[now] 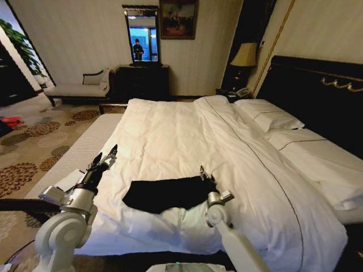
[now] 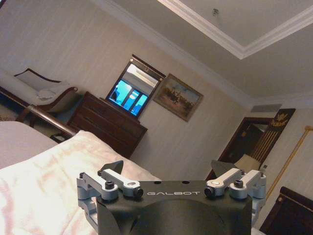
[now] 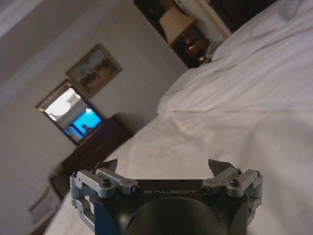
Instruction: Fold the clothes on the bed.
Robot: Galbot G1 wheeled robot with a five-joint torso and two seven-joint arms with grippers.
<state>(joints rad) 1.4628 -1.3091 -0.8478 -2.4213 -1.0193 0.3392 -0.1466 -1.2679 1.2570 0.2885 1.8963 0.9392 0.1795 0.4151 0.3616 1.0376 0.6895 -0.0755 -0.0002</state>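
Both arms rise from the near edge of the bed [image 1: 238, 141] and reach forward over the white duvet. The left tool [image 1: 108, 156] hangs in the air left of the black T-shirt [image 1: 164, 192], fingers spread wide and holding nothing. The right tool [image 1: 207, 177] sits at the shirt's right end, fingers likewise spread and empty in its wrist view. The shirt lies flat in a long strip near the bed's near edge, between the two tools. Beyond it the duvet stretches bare to the far edge, pillows [image 1: 272, 116] at the right.
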